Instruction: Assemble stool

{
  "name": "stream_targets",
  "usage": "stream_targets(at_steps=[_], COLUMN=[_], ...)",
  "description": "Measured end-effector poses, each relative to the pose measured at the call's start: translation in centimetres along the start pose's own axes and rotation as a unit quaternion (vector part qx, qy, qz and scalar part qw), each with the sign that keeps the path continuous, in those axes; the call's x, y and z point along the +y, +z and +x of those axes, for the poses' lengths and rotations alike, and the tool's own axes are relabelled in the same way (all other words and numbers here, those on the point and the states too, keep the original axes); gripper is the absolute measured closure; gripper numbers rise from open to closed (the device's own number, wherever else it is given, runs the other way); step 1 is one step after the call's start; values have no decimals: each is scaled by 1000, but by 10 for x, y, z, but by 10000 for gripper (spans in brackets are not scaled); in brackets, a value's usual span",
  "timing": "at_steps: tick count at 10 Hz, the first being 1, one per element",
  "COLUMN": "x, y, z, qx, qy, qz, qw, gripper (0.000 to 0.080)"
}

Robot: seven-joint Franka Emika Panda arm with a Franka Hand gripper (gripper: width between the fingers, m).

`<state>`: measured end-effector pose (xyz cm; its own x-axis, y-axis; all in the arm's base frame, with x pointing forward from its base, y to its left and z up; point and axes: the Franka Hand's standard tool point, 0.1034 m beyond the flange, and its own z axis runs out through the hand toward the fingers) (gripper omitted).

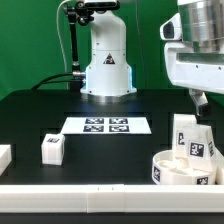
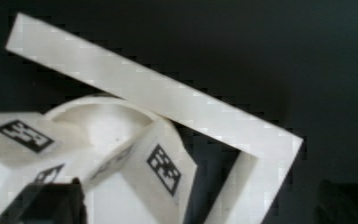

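Observation:
The round white seat disc (image 1: 170, 168) lies at the exterior view's lower right, by the table's front edge. Two tagged leg blocks stand upright in it. My gripper (image 1: 202, 101) hangs just above those legs, open and empty, touching nothing. In the wrist view the seat's curved rim (image 2: 98, 110) and the tagged legs (image 2: 137, 165) lie below my gripper (image 2: 194, 208), whose dark fingers (image 2: 44, 203) stand wide apart at the frame's edge. A third leg block (image 1: 52, 148) lies loose on the table at the exterior view's left.
The marker board (image 1: 105, 125) lies at the table's middle in front of the robot base (image 1: 107, 70). A white part (image 1: 4, 155) shows at the exterior view's left edge. Plain white bars (image 2: 158, 85) meet in a corner beside the seat; one (image 1: 80, 188) runs along the front edge.

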<state>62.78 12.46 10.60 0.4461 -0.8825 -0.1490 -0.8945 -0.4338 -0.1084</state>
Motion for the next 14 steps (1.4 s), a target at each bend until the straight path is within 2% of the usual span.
stream_targets(at_steps=[4, 5, 6, 7, 8, 12, 13, 14], x=[1, 1, 2, 1, 0, 1, 0, 1], y=[0, 0, -1, -1, -2, -2, -2, 0], z=[2, 3, 3, 4, 6, 11, 12, 15], qx=[1, 10, 22, 24, 18, 16, 18, 28], qy=[-124, -192, -289, -354, -433, -540, -580, -649], qz=[-1, -10, -25, -30, -40, -43, -44, -48], qw=[992, 981, 957, 934, 901, 840, 813, 759], gripper=[150, 150, 150, 150, 150, 150, 150, 150])
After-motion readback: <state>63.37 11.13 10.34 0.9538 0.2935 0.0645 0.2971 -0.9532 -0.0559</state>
